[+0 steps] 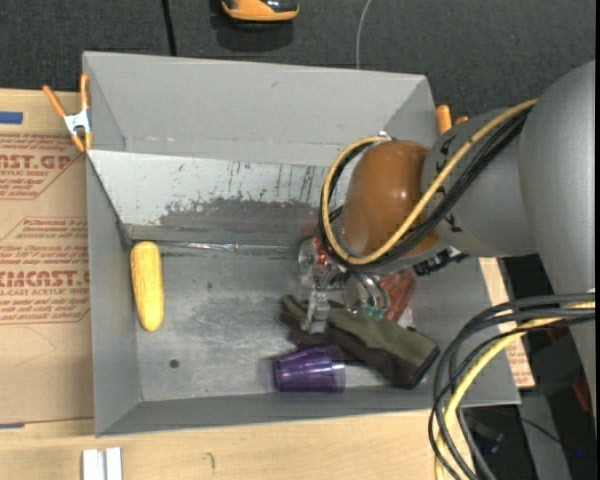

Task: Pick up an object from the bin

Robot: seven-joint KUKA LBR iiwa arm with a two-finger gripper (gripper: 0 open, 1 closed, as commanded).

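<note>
End effector (318, 306) hangs over the dark slab (382, 344) (purple cup (308, 371) beside).

Grey bin (220, 303) with corn cob (147, 286), purple cup (310, 370), brown strip (385, 345)

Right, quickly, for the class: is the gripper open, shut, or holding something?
Gripper: cannot be told. It is low over the dark brown strip, near the purple cup.

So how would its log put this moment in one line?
gripper over dark brown object | purple cup beside | yellow corn cob far left
</note>
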